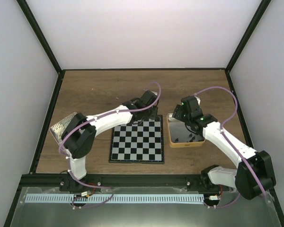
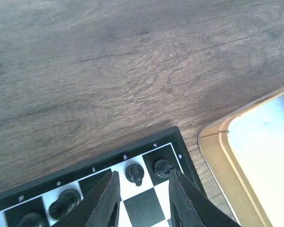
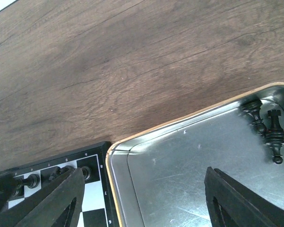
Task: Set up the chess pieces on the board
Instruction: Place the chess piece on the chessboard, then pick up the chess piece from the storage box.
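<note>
Chess pieces (image 2: 134,173) upright along board (image 2: 109,159) far edge

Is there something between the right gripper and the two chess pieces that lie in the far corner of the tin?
Nothing visible. In the right wrist view the right gripper is open above bare tin floor, and the two chess pieces lie ahead near the far wall.

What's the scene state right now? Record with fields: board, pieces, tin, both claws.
board: flat on table, tin beside it
board pieces: at least four, black, standing along the far edge row by the tin-side corner
tin: several black pieces lying inside
left claw: open over the board's far corner, one piece between the fingers, apparently not gripped
right claw: open, empty, over the tin
</note>
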